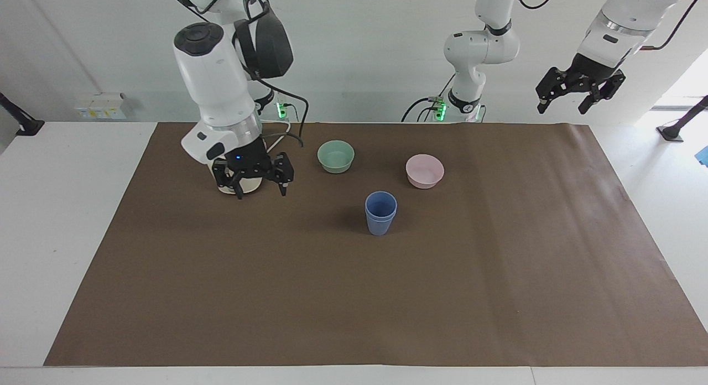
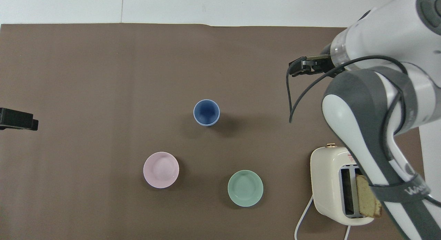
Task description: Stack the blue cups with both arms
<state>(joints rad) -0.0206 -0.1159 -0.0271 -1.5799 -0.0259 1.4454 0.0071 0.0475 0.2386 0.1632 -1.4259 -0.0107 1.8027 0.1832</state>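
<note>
The two blue cups (image 1: 380, 213) stand nested, one inside the other, upright in the middle of the brown mat; they also show in the overhead view (image 2: 206, 112). My right gripper (image 1: 260, 187) is open and empty, in the air over the mat by the toaster, well apart from the cups toward the right arm's end of the table; it also shows in the overhead view (image 2: 300, 66). My left gripper (image 1: 563, 104) is open and empty, held high over the left arm's end of the table, and waits there; only its tip (image 2: 17, 119) shows from above.
A cream toaster (image 2: 329, 185) with a bread slice (image 2: 368, 198) in a slot stands near the right arm's base. A green bowl (image 1: 336, 156) and a pink bowl (image 1: 425, 170) sit nearer to the robots than the cups.
</note>
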